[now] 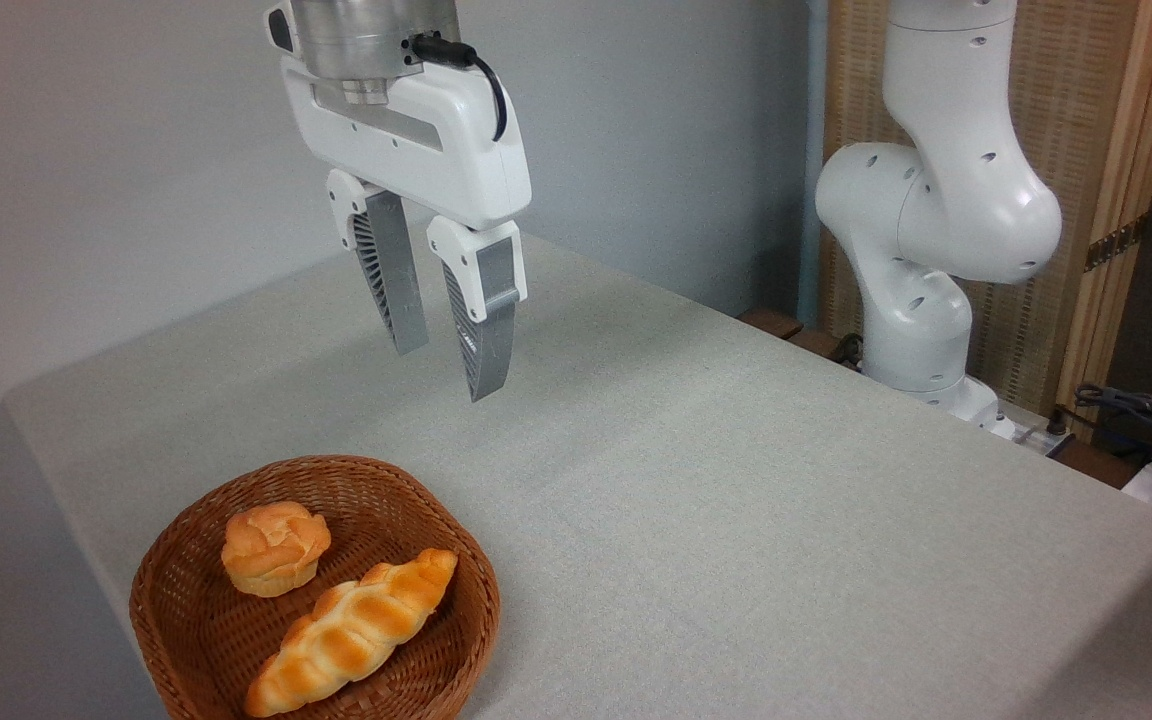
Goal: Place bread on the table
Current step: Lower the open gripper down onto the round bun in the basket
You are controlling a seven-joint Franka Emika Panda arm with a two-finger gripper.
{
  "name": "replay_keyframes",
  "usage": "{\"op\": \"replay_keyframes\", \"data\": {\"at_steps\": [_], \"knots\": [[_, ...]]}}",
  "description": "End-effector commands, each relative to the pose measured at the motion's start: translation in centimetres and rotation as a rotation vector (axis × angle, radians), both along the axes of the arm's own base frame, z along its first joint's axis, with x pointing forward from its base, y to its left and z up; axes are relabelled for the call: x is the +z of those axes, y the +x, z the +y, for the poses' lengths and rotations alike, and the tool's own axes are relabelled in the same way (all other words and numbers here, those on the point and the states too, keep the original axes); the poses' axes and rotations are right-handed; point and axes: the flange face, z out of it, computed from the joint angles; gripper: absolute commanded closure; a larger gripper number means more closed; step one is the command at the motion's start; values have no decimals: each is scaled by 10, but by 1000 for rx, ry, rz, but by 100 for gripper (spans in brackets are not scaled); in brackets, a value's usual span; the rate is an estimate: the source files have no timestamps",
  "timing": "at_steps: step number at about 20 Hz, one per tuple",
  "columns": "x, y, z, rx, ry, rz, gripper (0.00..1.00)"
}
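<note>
I see gripper high over surface, jaws fully open, holding nothing; bread below and left of jaws, inside basket; risks I judge: clipping braided loaf alongside, snagging wicker rim, tipping basket.

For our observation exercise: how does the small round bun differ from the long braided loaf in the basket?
The bread is short, round and puffy with a cracked top; the braided loaf is long, narrow and plaited. The bread stands upright on a paler fluted base; the loaf lies flat, slanting across the basket. Both are golden and sit in the same basket.
</note>
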Motion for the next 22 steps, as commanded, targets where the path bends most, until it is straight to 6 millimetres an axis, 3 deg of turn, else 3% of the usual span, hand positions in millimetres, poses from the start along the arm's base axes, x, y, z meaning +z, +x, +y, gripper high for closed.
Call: {"op": "replay_keyframes", "data": {"at_steps": [1, 14, 22], "knots": [[1, -3, 0, 11, 0, -6, 0], [-3, 7, -6, 8, -8, -48, 0], [-62, 53, -50, -24, -86, -110, 0]]}}
